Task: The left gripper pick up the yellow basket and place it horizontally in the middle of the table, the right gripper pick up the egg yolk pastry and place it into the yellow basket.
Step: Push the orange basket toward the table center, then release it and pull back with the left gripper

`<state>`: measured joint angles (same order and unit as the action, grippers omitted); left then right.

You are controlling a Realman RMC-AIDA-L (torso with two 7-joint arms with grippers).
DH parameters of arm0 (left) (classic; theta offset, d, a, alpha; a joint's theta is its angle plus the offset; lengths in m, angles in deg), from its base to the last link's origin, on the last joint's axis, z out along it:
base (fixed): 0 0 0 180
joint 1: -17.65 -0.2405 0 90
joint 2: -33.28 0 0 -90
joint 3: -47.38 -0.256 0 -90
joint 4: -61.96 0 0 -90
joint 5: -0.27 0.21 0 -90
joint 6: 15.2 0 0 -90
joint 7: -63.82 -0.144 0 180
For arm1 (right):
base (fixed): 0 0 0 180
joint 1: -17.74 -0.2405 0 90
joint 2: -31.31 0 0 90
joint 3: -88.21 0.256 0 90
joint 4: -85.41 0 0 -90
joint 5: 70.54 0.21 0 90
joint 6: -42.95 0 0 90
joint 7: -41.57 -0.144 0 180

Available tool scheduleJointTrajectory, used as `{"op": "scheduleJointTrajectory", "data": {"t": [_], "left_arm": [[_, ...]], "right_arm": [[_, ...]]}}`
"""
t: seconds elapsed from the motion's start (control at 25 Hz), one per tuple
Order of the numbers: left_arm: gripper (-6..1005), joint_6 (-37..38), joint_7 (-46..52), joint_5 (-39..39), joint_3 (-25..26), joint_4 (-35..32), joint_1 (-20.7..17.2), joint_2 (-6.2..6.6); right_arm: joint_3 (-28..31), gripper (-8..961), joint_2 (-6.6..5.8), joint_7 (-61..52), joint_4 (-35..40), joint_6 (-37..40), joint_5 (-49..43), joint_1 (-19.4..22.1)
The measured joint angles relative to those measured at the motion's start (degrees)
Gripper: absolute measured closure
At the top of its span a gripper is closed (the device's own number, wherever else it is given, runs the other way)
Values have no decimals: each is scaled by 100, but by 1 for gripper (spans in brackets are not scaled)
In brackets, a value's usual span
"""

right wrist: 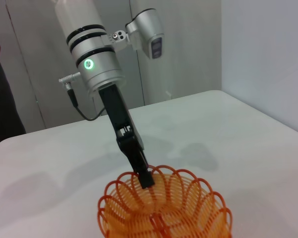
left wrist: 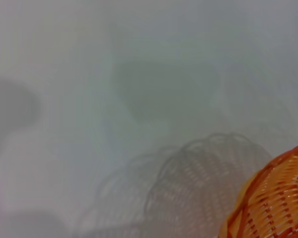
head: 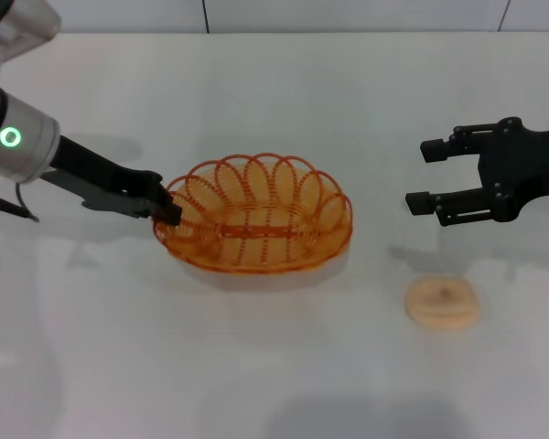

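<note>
The yellow basket [head: 256,224] is an orange-amber oval wire basket, lying lengthwise across the middle of the white table [head: 274,82]. It is empty. My left gripper [head: 169,212] is shut on the basket's left rim; the right wrist view shows it clamped there [right wrist: 145,178] on the basket [right wrist: 174,213]. Part of the basket shows in the left wrist view [left wrist: 273,203]. The egg yolk pastry [head: 443,303], a round pale peach bun, lies on the table to the right of the basket. My right gripper [head: 419,176] is open and empty, hovering behind and above the pastry.
The table's far edge [head: 274,33] meets a grey wall. Bare table surface lies in front of the basket and around the pastry.
</note>
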<state>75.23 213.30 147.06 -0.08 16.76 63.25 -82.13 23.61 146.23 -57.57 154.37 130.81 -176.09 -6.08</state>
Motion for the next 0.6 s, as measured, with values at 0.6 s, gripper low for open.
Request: {"op": "scheduleJointTrajectory", "data": {"t": [0.6], "left_arm": [[919, -387, 144, 19, 1, 447, 129, -61]], "right_arm": [[0, 212, 4, 13, 22, 36, 1, 12]]}}
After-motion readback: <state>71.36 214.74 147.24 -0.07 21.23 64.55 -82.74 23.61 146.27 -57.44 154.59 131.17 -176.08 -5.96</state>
